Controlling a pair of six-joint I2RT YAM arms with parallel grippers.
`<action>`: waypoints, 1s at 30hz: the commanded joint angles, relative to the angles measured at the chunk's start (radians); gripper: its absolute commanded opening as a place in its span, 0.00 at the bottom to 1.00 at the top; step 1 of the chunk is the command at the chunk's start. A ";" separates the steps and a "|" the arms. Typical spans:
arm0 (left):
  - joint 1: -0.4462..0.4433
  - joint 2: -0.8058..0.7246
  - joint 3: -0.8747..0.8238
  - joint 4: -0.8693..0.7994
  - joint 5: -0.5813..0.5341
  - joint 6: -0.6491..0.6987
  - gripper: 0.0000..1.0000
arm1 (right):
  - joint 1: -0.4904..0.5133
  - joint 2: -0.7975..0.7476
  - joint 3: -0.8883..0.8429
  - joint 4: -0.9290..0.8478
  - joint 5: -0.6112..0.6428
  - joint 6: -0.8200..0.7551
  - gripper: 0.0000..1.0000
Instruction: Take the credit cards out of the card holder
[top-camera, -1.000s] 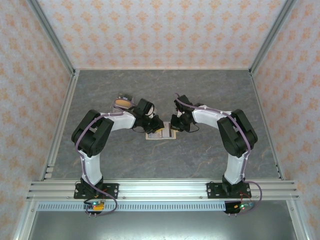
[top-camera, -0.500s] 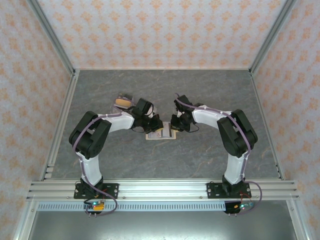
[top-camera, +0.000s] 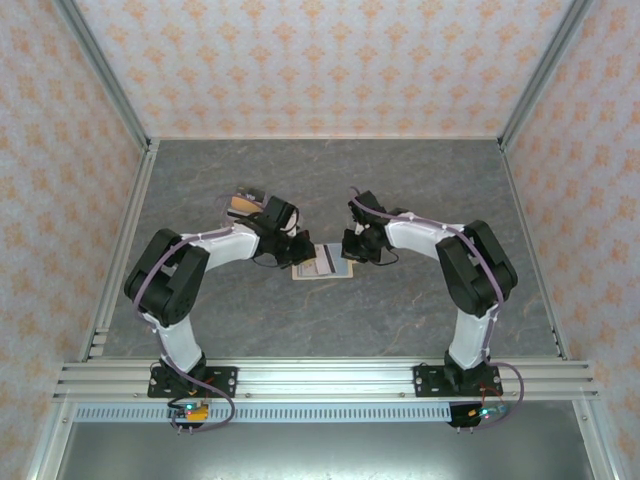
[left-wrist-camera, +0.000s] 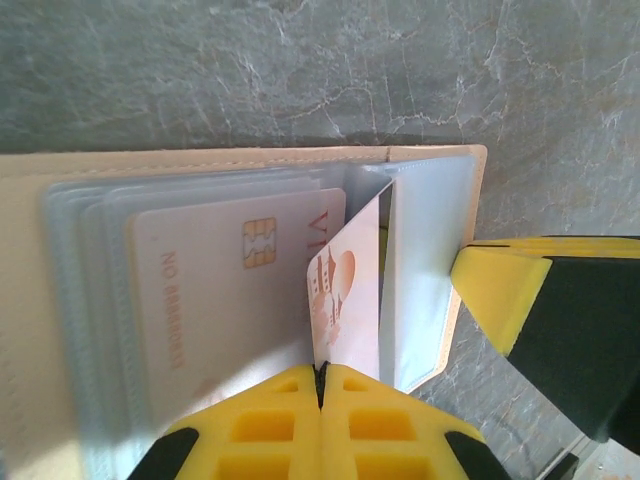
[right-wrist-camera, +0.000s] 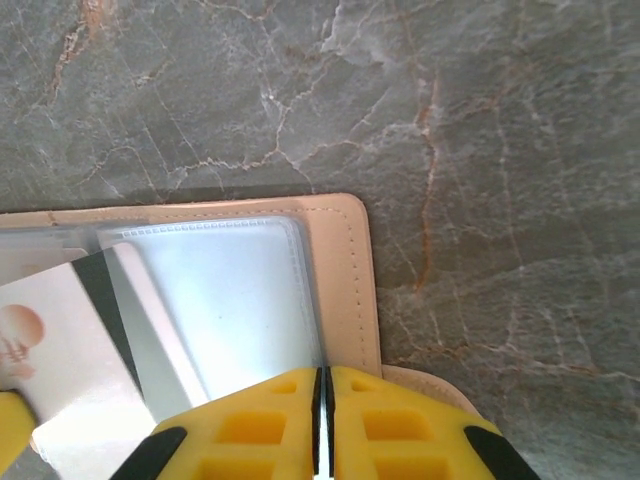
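Since a second earlier, we saw the left gripper (top-camera: 296, 248) had drawn back toward nine o'clock, fingers pinched tight on a pale credit card (left-wrist-camera: 345, 290) half out of the card holder (top-camera: 308, 271) lying mid-way on the table (top-camera: 420, 180), whose three o'clock edge the right gripper (right-wrist-camera: 322, 400) clamped.

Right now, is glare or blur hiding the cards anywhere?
Left wrist: sharp, no glare on the white card with an orange picture. Right wrist: soft sheen on the clear pocket of the beige leather card holder. Top external: evenly lit, holder tiny.
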 joint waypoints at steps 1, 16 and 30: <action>0.013 -0.050 -0.012 -0.075 -0.046 0.046 0.02 | -0.005 -0.058 -0.026 0.036 0.026 0.014 0.12; 0.087 -0.281 0.000 -0.177 -0.074 0.067 0.00 | -0.027 -0.164 -0.126 0.379 -0.242 0.157 0.49; 0.199 -0.394 0.003 0.106 0.100 -0.191 0.00 | -0.054 -0.063 -0.031 0.839 -0.535 0.533 0.84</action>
